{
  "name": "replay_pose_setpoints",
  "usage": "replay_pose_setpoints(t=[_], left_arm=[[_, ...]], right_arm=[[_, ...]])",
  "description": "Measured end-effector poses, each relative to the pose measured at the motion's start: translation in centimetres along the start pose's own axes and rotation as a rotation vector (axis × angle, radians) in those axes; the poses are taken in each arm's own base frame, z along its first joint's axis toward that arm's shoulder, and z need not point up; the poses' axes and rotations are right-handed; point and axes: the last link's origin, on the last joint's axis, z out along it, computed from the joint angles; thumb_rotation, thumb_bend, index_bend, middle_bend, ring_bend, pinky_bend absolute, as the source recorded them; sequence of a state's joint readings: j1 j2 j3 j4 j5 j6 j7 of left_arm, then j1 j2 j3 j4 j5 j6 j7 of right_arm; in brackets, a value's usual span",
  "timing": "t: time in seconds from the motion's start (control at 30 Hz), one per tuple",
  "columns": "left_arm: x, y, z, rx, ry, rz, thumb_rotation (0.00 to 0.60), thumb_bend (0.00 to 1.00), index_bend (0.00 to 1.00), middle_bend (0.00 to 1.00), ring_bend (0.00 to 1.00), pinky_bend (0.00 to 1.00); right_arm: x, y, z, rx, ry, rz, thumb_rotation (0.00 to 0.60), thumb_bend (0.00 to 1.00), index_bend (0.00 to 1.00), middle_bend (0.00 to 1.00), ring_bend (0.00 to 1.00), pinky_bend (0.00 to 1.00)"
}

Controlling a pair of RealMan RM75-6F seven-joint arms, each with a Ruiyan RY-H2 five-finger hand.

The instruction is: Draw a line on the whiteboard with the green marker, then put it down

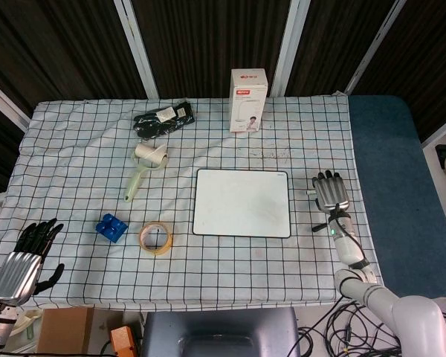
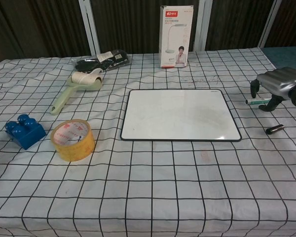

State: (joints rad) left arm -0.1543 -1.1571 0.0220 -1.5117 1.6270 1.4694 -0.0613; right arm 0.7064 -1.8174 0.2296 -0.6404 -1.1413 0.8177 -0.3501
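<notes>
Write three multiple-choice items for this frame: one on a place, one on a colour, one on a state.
1. Where does the tape roll lie relative to the whiteboard?
A. on it
B. to its left
C. behind it

2. What colour is the toy block?
A. blue
B. red
C. yellow

3. How is the right hand placed?
A. lifted high above the board
B. writing on the board
C. low over the green marker, right of the board

Answers: B, the roll sits on the cloth left of the board; A, the block is plainly blue; C, the fingers curl down around the marker lying on the cloth.
</notes>
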Motion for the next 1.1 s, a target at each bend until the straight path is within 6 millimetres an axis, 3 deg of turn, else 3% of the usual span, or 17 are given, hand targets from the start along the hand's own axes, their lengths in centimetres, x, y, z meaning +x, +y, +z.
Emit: replay_pose_setpoints(t=[0.93,1.1], left_arm=[[0.0,-0.1,0.1,0.001,-0.002,-0.015,0.600,0.40,0.00,0.00,0.00,0.00],[0.1,-0.2,0.1,0.002,0.001,-0.016,0.600,0.40,0.00,0.00,0.00,0.00]], right_arm=[[-0.1,-1.0,0.7,0.004,0.009,-0.012,0.600,0.32,0.52,0.35,0.24,0.36],[-0.3,-1.2,0.7,0.006,0.007,-0.024,0.600,0.32,0.57,0.40,0.28,0.38]])
